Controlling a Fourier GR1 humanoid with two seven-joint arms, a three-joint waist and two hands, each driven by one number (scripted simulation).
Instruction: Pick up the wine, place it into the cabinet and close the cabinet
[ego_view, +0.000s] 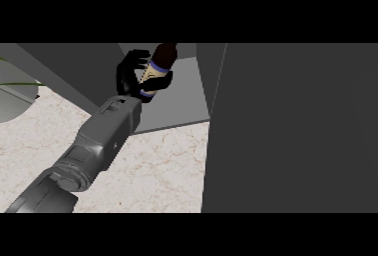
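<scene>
The wine bottle (159, 61) has a dark neck and a cream label with blue bands. It is held upright at the top centre of the head view. My left hand (135, 76) is partly open around it, fingers standing off the label, and the forearm reaches up from the lower left. Hand and bottle are inside the opening of the grey cabinet (174, 107), above its floor panel. The cabinet door (295, 130) stands open as a large dark panel filling the right half of the view. The bottle's base is hidden by my hand.
A marbled counter top (162, 170) lies below the cabinet. A pale rounded object with a green leaf (13, 100) sits at the left edge. The open door hides everything at the right.
</scene>
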